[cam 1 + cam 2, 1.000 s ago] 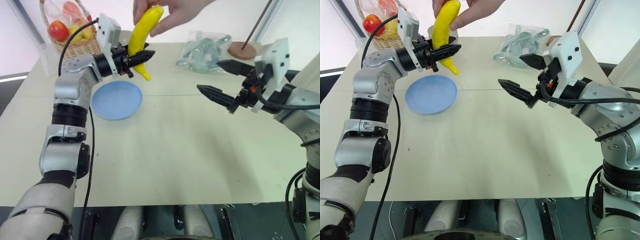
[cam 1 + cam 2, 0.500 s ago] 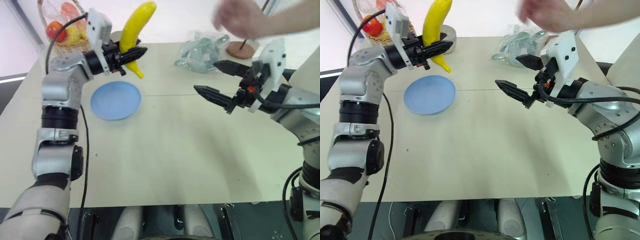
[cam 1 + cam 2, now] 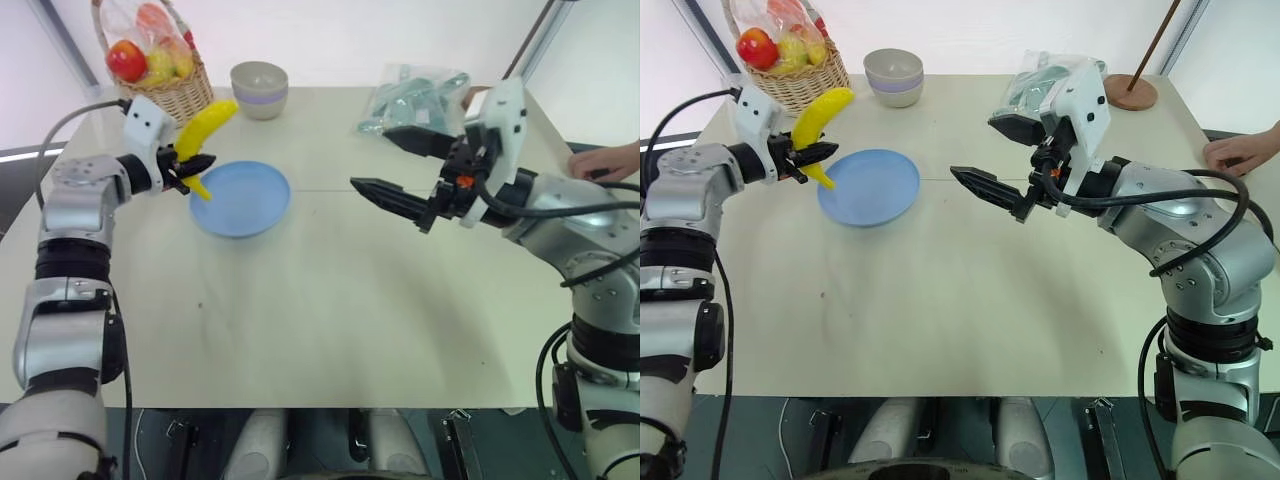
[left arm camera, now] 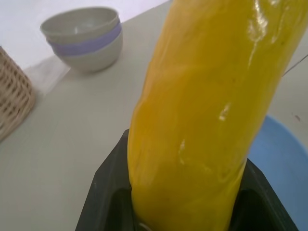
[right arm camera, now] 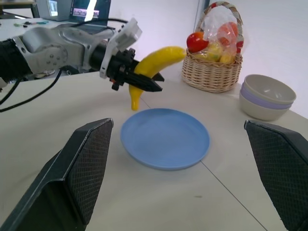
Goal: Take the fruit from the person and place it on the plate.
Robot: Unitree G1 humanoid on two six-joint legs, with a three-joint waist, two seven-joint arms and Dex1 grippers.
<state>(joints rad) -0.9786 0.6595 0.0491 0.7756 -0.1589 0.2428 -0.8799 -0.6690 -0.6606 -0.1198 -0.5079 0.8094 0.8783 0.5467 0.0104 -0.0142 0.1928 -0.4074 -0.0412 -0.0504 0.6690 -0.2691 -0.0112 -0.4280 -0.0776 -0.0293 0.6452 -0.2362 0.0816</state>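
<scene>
- One banana (image 3: 205,128) clamped between the black fingers of the left gripper (image 3: 193,167), gripped low on its length, near the stem end.
- Upper, thicker part of the banana slanting up and away from the left gripper toward the bowls; short lower tip poking out below the fingers.
- Held above the table (image 3: 330,290), just beside the near-left rim of the plate (image 3: 241,198), lower tip close to that rim but not seen touching it.
- Seen from the left wrist: yellow skin wedged tight between both black pads, blue plate edge just beyond on one side.
- Right gripper (image 3: 396,170) spread wide and holding nothing, raised over the table well to the right of the plate, fingers aimed toward the plate and the banana.
- Person's hand (image 3: 602,161) resting at the far right edge of the table, behind the right arm, well apart from the banana.
- Plate bare, nothing on it.
- Basket, woven with a hoop handle, just beyond the left gripper, holding round red and yellow fruits (image 3: 128,61) partly under clear wrap.
- Stacked bowls (image 3: 259,88), grey with a lilac band, beyond the plate; nothing visible inside.
- Clear plastic bag (image 3: 415,95) with greyish contents lying beyond the right gripper.
</scene>
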